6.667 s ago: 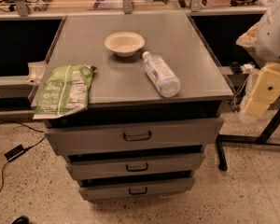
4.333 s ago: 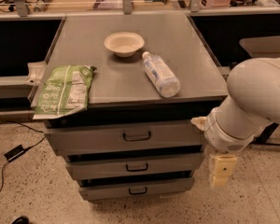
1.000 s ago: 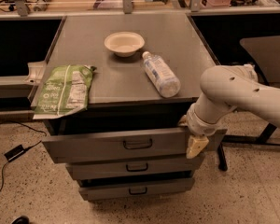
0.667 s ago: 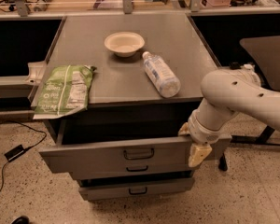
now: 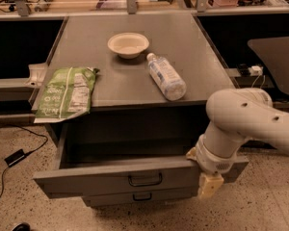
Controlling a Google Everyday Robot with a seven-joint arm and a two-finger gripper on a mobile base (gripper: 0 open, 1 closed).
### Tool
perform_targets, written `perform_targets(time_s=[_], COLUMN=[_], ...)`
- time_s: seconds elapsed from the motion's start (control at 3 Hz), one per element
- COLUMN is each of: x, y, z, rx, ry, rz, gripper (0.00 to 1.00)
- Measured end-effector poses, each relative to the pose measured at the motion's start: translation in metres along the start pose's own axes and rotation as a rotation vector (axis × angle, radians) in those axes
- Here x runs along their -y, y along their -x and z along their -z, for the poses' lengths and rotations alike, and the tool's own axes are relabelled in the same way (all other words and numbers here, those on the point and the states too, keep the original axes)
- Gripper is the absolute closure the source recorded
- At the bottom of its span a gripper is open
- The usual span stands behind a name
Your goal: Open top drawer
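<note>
The top drawer (image 5: 106,179) is a grey metal drawer with a dark wire loop handle (image 5: 145,179) at its centre. It stands pulled far out of the cabinet, and its dark inside shows. My gripper (image 5: 209,185) is at the right end of the drawer front, at the top edge. The white arm (image 5: 241,124) comes in from the right and hides part of the drawer's right end. A shallower drawer front (image 5: 142,196) shows just below.
On the cabinet top (image 5: 135,23) are a cream bowl (image 5: 128,44), a clear bottle (image 5: 166,76) on its side and a green snack bag (image 5: 65,93) hanging over the left front edge. A black power adapter (image 5: 14,157) and cable lie on the floor at left.
The top drawer has slid out toward the camera, from shut to far open. My arm moved down and forward with the drawer front.
</note>
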State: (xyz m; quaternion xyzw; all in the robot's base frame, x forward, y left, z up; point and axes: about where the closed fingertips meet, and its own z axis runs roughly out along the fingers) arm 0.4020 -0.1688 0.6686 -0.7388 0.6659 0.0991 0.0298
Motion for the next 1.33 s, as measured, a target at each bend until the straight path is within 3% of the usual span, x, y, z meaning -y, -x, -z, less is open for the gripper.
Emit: perform_targets(time_s=[0.33, 1.0, 1.33], x=[-0.0190, -0.0190, -0.0190], y=[0.0056, 0.0056, 0.0056], z=[0.0009, 0.0009, 0.0009], rx=[-0.011, -0.011, -0.011], ry=[0.019, 0.019, 0.019], rz=[-0.004, -0.004, -0.004], gripper=[0.32, 0.00, 0.00])
